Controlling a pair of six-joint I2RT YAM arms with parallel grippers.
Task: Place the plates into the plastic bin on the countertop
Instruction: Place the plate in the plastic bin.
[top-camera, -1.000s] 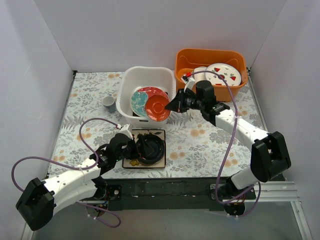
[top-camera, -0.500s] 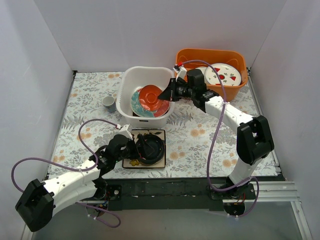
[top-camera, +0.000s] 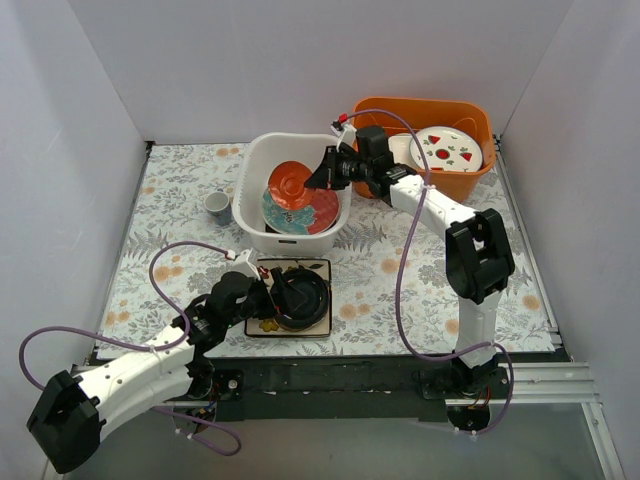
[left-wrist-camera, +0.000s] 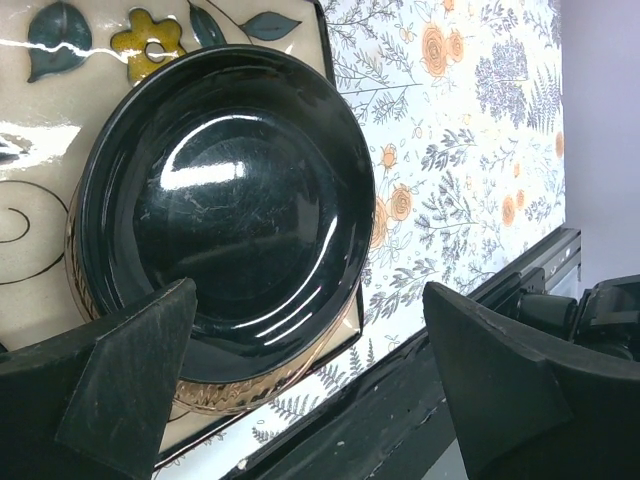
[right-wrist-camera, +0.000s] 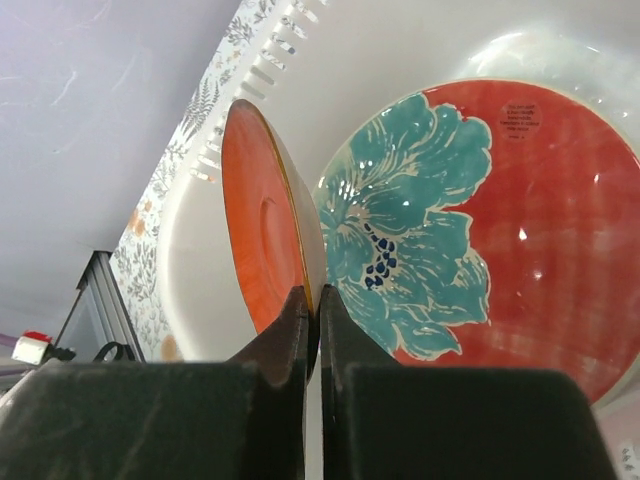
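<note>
My right gripper (top-camera: 322, 172) is shut on the rim of the small red round plate (top-camera: 292, 185), holding it on edge inside the white plastic bin (top-camera: 262, 160); it also shows in the right wrist view (right-wrist-camera: 262, 235). The teal-and-red round plate (top-camera: 305, 212) lies in the bin under it, also seen from the right wrist (right-wrist-camera: 470, 230). My left gripper (top-camera: 262, 300) is open beside the dark round plate (top-camera: 303, 296), which sits on the white square flowered plate (top-camera: 262, 325) on the countertop (top-camera: 400, 270). The left wrist view shows the dark plate (left-wrist-camera: 225, 200) between my open fingers.
An orange tub (top-camera: 372, 112) at the back right holds a white round plate with red fruit marks (top-camera: 447, 147). A small cup (top-camera: 218, 207) stands left of the bin. The black front edge (top-camera: 330, 380) runs along the near side.
My right gripper has carried the small red plate left and back, from over the bin's front right rim to inside the bin. My left gripper stays by the dark plate.
</note>
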